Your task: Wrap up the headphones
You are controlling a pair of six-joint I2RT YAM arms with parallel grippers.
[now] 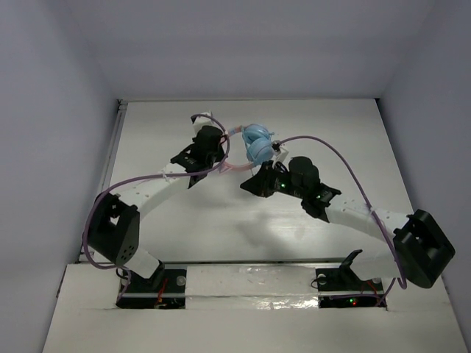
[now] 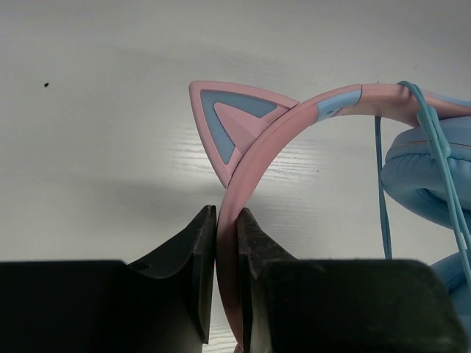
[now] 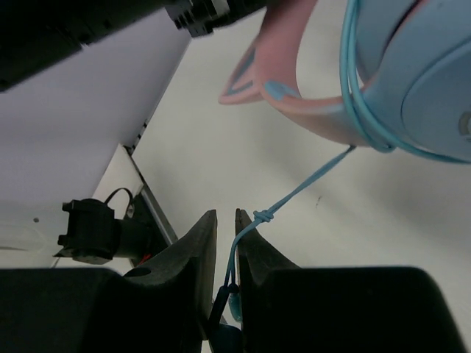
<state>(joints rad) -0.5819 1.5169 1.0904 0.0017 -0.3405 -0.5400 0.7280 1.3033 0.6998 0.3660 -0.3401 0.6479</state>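
The headphones [image 1: 259, 143] hang above the middle of the table, with light blue ear cups [image 3: 427, 81] and a pink cat-ear headband [image 2: 294, 118]. My left gripper [image 2: 227, 220] is shut on the headband just below one cat ear [image 2: 232, 121], left of the cups in the top view [image 1: 221, 154]. The thin blue cable [image 3: 309, 180] loops around the cup and band, then runs taut down to my right gripper [image 3: 226, 220]. That gripper is shut on the cable's end just past a small knot [image 3: 263, 215], below the cups in the top view [image 1: 254, 184].
White walls [image 1: 59, 110] enclose the white table [image 1: 184, 235] on three sides. Purple hoses [image 1: 346, 165] arc over both arms. My left arm [image 3: 110, 22] passes across the top of the right wrist view, with a black base mount [image 3: 96, 228] at the table's near edge.
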